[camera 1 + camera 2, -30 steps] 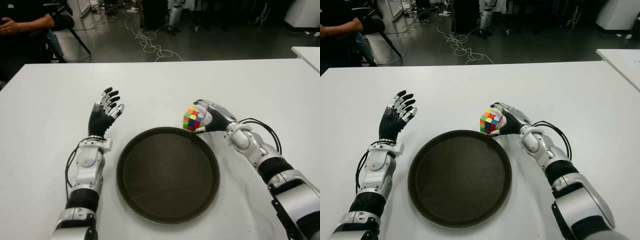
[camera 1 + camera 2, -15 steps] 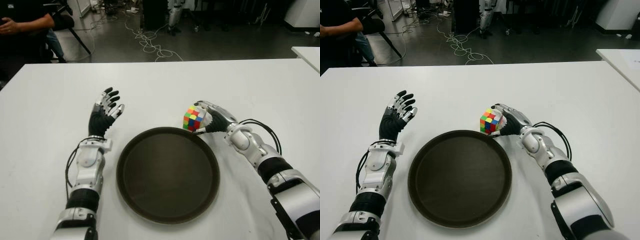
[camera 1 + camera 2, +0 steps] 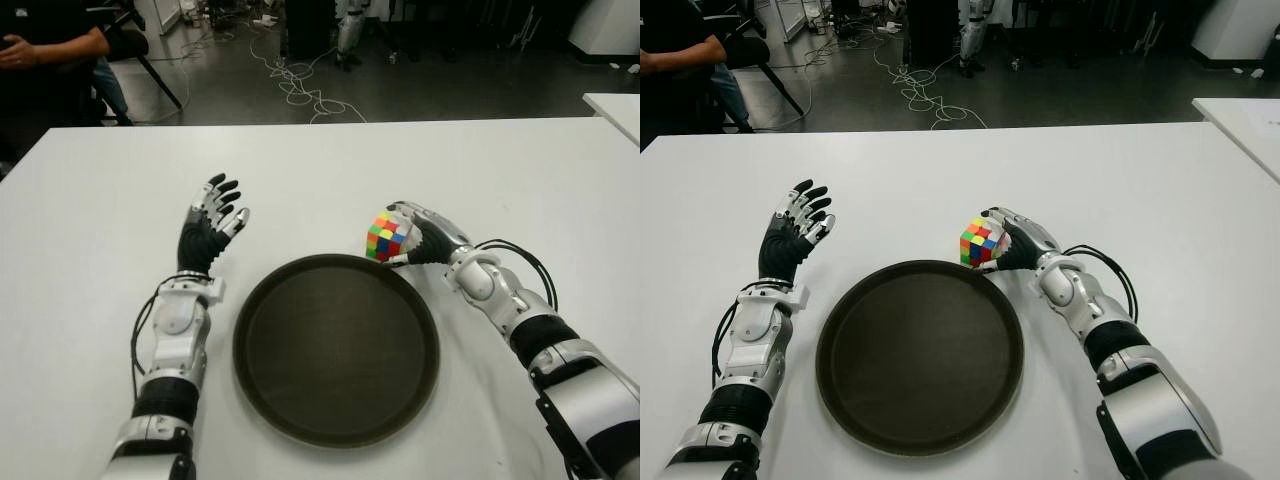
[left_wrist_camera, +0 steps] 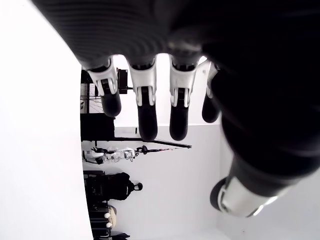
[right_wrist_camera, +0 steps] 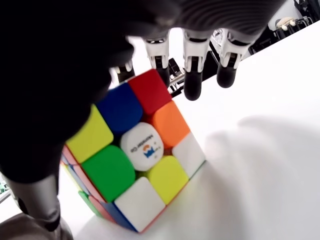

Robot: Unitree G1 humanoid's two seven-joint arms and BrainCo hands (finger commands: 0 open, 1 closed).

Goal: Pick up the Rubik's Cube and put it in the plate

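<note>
While the right hand (image 3: 428, 238) pinches the cube (image 3: 386, 236) at the plate's (image 3: 262, 400) far rim, release would miss. The left hand (image 3: 208, 232), fingers spread and empty, shows left of the plate.

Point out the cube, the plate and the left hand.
cube (image 3: 385, 237), left eye view, its colored face.
plate (image 3: 336, 347), left eye view, bare center.
left hand (image 3: 207, 231), left eye view, palm.

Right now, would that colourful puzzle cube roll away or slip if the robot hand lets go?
Probably not: the multicoloured Rubik's cube has flat faces, so it should settle. Its glossy plastic may be slippery in the right robot hand. Released over the dark round plate's rim, it might tip.
</note>
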